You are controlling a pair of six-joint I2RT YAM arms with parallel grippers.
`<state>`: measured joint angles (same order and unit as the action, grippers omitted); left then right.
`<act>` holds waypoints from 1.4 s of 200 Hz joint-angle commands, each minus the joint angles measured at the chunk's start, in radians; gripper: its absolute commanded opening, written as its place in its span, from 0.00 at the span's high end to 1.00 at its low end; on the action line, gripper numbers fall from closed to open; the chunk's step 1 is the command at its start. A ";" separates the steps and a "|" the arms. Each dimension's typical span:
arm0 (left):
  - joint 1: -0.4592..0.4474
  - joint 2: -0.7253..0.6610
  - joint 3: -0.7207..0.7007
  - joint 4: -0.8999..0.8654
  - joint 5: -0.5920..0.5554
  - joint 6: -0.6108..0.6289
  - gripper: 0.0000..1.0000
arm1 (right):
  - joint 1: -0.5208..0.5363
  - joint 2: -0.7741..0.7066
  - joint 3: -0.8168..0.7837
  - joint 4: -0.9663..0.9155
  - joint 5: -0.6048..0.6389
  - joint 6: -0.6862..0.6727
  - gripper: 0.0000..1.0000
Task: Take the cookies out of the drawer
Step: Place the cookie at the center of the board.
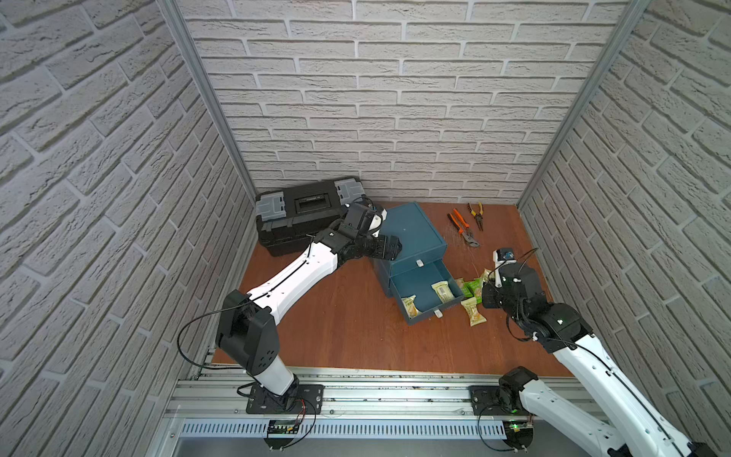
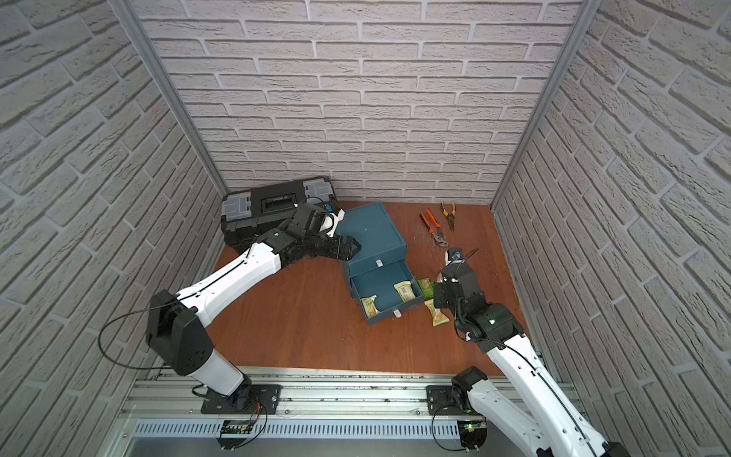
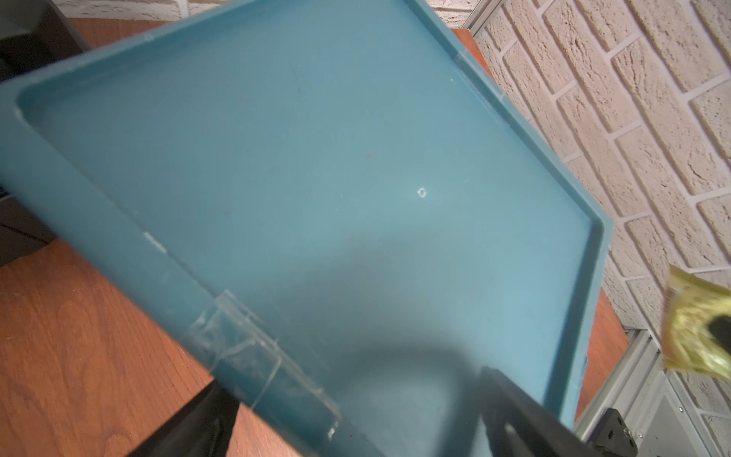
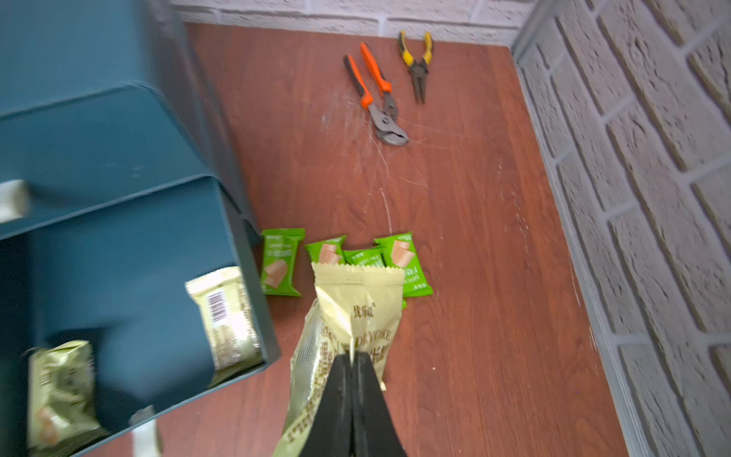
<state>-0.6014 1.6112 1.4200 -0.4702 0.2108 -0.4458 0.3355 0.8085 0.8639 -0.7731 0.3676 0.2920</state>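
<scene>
1. The right claw [image 4: 352, 358] is clamped shut on one end of a pale yellow packet [image 4: 356, 304], and the rest of it dangles out past the fingertips.
2. That packet hangs over the table just right of the open drawer [image 1: 423, 283], above the green packets [image 4: 401, 261] lying out there. It looks like a drop comes next, so the direction that matters is down. The pile sits below the claw and a bit to the far side.
3. Two cookies are left inside. One [image 1: 442, 291] is by the drawer's right wall with its long axis running along that wall, and the other [image 1: 410, 306] is in the near left corner.
4. Both lie just left of the right claw, so the right arm is clearly the closer one.
5. The left claw [image 1: 395, 246] sits at the left edge of the blue cabinet [image 1: 413, 231] top. Its jaws are spread wide and it's gripping nothing, so it's probably just steadying the cabinet.
</scene>
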 commanded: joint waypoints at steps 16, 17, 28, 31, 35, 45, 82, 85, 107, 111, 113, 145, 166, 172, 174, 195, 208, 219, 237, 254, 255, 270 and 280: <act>0.003 0.015 -0.011 -0.035 0.002 0.033 0.01 | -0.088 0.122 -0.036 0.084 -0.088 -0.009 0.98; 0.003 0.014 -0.011 -0.035 0.002 0.033 0.01 | -0.089 0.126 -0.038 0.086 -0.087 -0.008 0.98; 0.003 0.010 -0.016 -0.033 0.002 0.036 0.01 | -0.097 0.160 -0.057 0.098 -0.065 0.010 0.98; 0.003 0.009 -0.018 -0.032 0.002 0.036 0.01 | -0.097 0.169 -0.062 0.101 -0.056 0.015 0.98; 0.005 0.008 -0.021 -0.032 0.002 0.036 0.01 | -0.101 0.179 -0.070 0.104 -0.041 0.022 0.98; 0.004 0.004 -0.027 -0.029 0.003 0.036 0.02 | -0.109 0.199 -0.092 0.117 -0.010 0.038 0.98; 0.006 -0.007 -0.043 -0.019 0.012 0.032 0.01 | -0.131 0.243 -0.151 0.147 0.147 0.069 0.98; 0.006 -0.008 -0.044 -0.018 0.012 0.032 0.01 | -0.135 0.248 -0.151 0.145 0.150 0.068 0.98; 0.006 -0.012 -0.047 -0.016 0.010 0.032 0.01 | -0.152 0.280 -0.135 0.142 0.156 0.058 0.98; 0.005 -0.014 -0.048 -0.016 0.010 0.032 0.02 | -0.153 0.285 -0.134 0.144 0.152 0.056 0.98; 0.006 -0.014 -0.048 -0.016 0.011 0.032 0.02 | -0.154 0.288 -0.133 0.143 0.149 0.056 0.98; 0.007 -0.017 -0.052 -0.017 0.008 0.032 0.01 | -0.166 0.310 -0.125 0.137 0.102 0.087 0.97; 0.008 -0.022 -0.053 -0.019 0.007 0.031 0.02 | -0.176 0.324 -0.126 0.136 0.057 0.108 0.94; 0.007 -0.023 -0.056 -0.019 0.007 0.032 0.01 | -0.176 0.331 -0.123 0.136 0.052 0.111 0.91; 0.006 -0.023 -0.056 -0.020 0.008 0.032 0.01 | -0.176 0.334 -0.123 0.136 0.051 0.112 0.90; 0.007 -0.036 -0.061 -0.024 0.003 0.032 0.01 | -0.178 0.355 -0.114 0.132 0.053 0.119 0.84; 0.006 -0.045 -0.065 -0.026 -0.002 0.032 0.02 | -0.179 0.364 -0.108 0.128 0.050 0.119 0.77; 0.009 -0.052 -0.069 -0.027 -0.006 0.032 0.02 | -0.179 0.368 -0.104 0.121 0.047 0.121 0.72; 0.009 -0.058 -0.070 -0.032 -0.009 0.032 0.01 | -0.179 0.360 -0.099 0.115 0.031 0.122 0.70; 0.011 -0.062 -0.068 -0.034 -0.012 0.032 0.02 | -0.178 0.338 -0.072 0.095 -0.046 0.121 0.69; 0.010 -0.061 -0.068 -0.034 -0.012 0.033 0.01 | -0.179 0.336 -0.070 0.093 -0.053 0.121 0.69; 0.012 -0.059 -0.069 -0.035 -0.015 0.033 0.02 | -0.176 0.297 -0.031 0.082 -0.184 0.110 0.66; 0.016 -0.055 -0.069 -0.035 -0.015 0.032 0.01 | -0.173 0.264 -0.005 0.069 -0.269 0.108 0.62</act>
<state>-0.5953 1.5719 1.3766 -0.4568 0.2146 -0.4400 0.1596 1.1534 0.7860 -0.6918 0.3023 0.3973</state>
